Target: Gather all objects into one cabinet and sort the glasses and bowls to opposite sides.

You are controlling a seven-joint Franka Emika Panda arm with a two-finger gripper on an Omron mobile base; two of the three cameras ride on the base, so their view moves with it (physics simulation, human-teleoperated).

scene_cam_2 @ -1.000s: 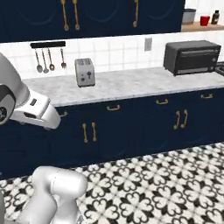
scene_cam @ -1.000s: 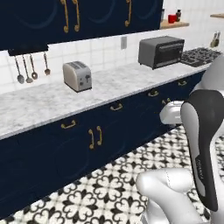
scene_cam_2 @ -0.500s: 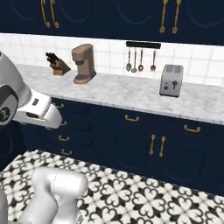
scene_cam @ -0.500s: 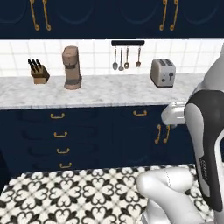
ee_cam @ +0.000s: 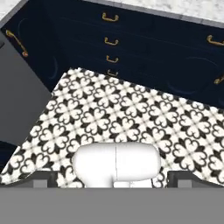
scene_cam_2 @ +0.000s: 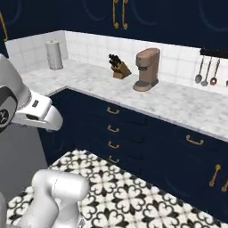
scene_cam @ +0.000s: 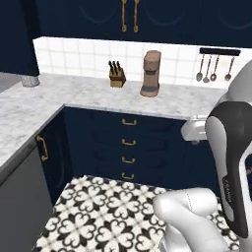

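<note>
Tool (ee_cam: 112,177) released, empty, aimed down at patterned floor (ee_cam: 131,113). Still in transit stage: no cups, mug or bowl near tool; location can't be told. Next: find tableware, line up tool.

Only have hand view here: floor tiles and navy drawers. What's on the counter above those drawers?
Observer: A brown coffee machine stands on the marble counter, close to the tiled wall.
Operator: Anything beside it?
Observer: A knife block to its left, apart from it.
Operator: Further left?
Observer: What looks like a paper towel roll stands upright where the counter turns the corner.
</note>
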